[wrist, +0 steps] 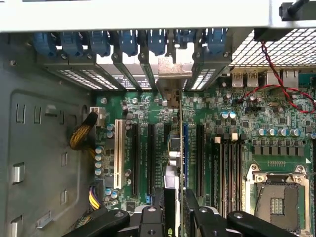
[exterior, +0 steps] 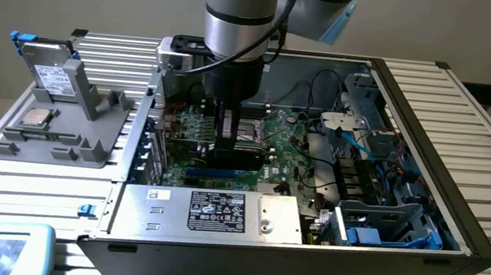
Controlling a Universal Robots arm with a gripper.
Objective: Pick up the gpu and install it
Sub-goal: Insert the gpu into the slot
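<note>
Gpu (exterior: pixel 241 159) is held clamped in the pincer (exterior: pixel 227 136) at centre frame of the exterior view, inside the open computer case (exterior: pixel 305 268) over the motherboard (exterior: pixel 292 149). Black cover is seen; wrist view gives thin green edge and silver end bracket (wrist: pixel 170 81).
</note>
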